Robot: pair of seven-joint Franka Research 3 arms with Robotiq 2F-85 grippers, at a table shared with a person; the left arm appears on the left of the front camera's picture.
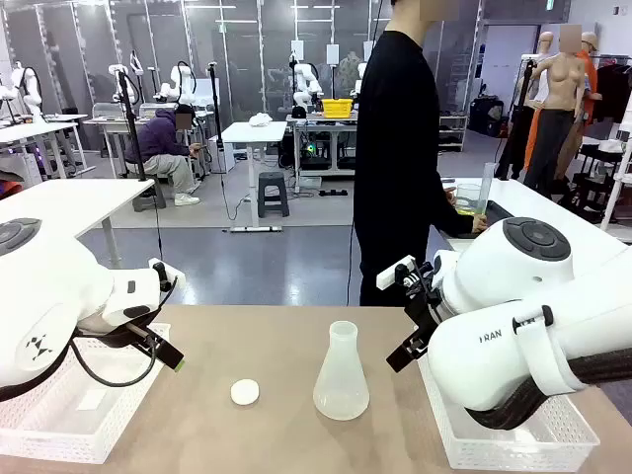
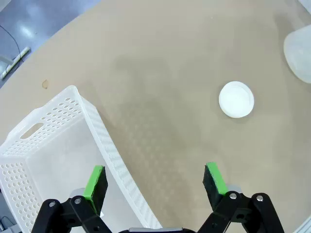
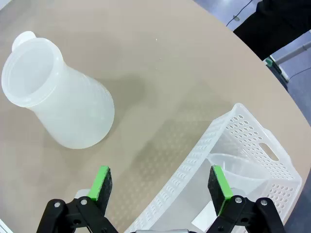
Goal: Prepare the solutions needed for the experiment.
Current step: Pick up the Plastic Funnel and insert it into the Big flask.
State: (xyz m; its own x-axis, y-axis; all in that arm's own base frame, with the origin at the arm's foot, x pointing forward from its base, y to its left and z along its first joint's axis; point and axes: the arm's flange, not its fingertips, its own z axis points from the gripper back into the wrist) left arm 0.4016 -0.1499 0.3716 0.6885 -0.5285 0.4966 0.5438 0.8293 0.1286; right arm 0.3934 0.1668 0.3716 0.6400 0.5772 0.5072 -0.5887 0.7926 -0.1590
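Observation:
A translucent conical flask (image 1: 341, 375) (image 3: 58, 102) stands upright in the middle of the table, open-mouthed, with no liquid that I can make out inside. Its white round cap (image 1: 245, 392) (image 2: 236, 99) lies flat to its left. The pale yellow-green solution shows in a clear beaker (image 1: 467, 199) on a farther table at the right, by the person's hand (image 1: 480, 223). My left gripper (image 1: 170, 344) (image 2: 154, 180) hangs open over the basket's edge. My right gripper (image 1: 405, 338) (image 3: 160, 182) is open too, right of the flask.
A white perforated basket (image 1: 59, 415) (image 2: 53, 141) sits at the table's left. A second basket (image 1: 553, 439) (image 3: 243, 141) at the right holds a clear funnel (image 3: 240, 170). The person (image 1: 400, 148) stands at the far side, turned right.

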